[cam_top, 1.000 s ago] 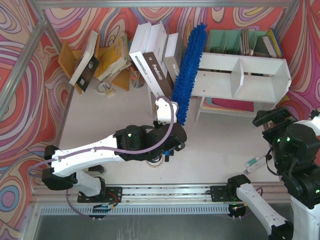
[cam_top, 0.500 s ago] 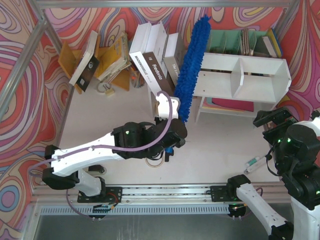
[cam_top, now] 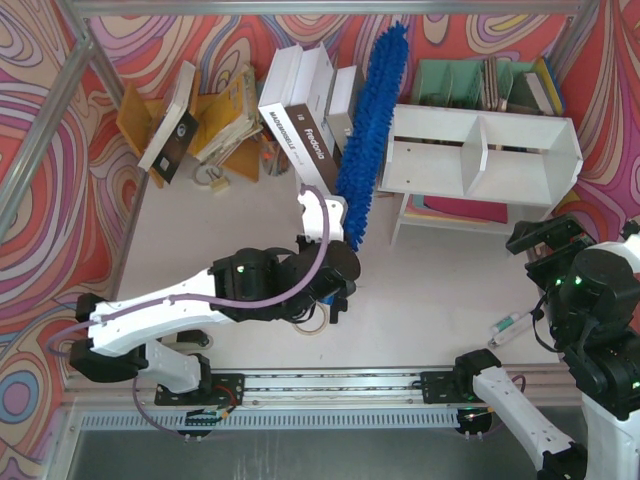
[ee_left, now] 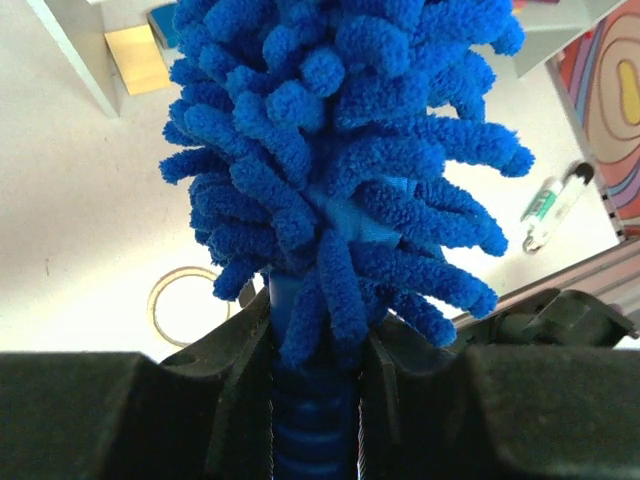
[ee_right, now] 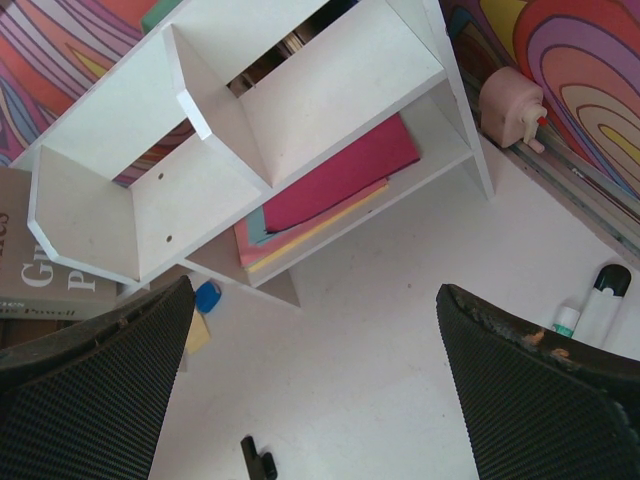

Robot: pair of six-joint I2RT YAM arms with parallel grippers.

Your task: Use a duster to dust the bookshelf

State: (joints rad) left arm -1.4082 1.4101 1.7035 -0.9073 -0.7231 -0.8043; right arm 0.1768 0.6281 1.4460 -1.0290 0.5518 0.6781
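Top external: left gripper [ee_left: 316, 358] clamps the duster [cam_top: 370, 130] — books [cam_top: 300, 110] crowd beside bookshelf [cam_top: 520, 125] — right gripper [ee_right: 315, 385] gapes empty.

Swirling multicoloured walls [cam_top: 150, 40] enclose a plain white tabletop [cam_top: 200, 235].

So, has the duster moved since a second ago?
Yes. The duster has swung left, off the bookshelf's left end, toward the standing books.
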